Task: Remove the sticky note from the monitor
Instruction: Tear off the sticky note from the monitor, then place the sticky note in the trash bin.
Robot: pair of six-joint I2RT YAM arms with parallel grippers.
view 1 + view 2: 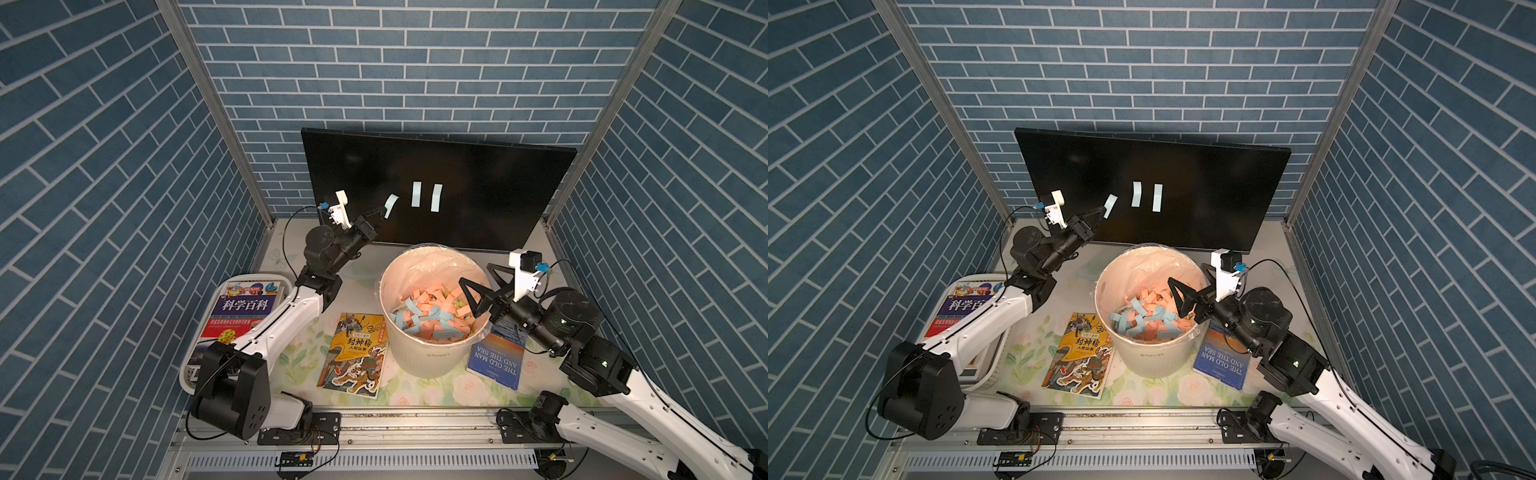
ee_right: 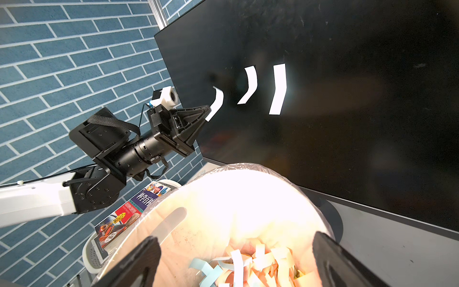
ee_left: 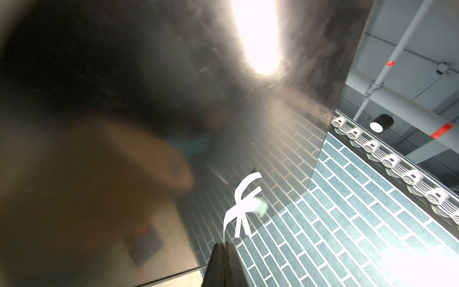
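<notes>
Closest to me, on the counter (image 1: 419, 392), lie a yellow book (image 1: 353, 353) and a blue book (image 1: 494, 357), with the white bin (image 1: 424, 353) between them. The bin is full of paper strips (image 1: 432, 320). My right fingers (image 1: 473, 273) hang over its rim. They are spread wide and hold nothing. I leave them there, out of the way.

Farther back, my left fingers (image 1: 383, 209) are pressed together on the bottom end of the sticky note (image 1: 391, 202). In the right wrist view the note curls away from the monitor (image 1: 478, 187). Its top end looks free of the glass, though I cannot be sure. Just beside it on the screen hang two more notes (image 1: 416, 194).

So I think the job now is the carry to the bin. I want to bring it back toward me and a little down. I keep the squeeze tight, because the paper is thin and could slip out. I must not push on the screen, because it could tip. I steer away from the next note so I don't knock it. Then the note can drop into the bin.
</notes>
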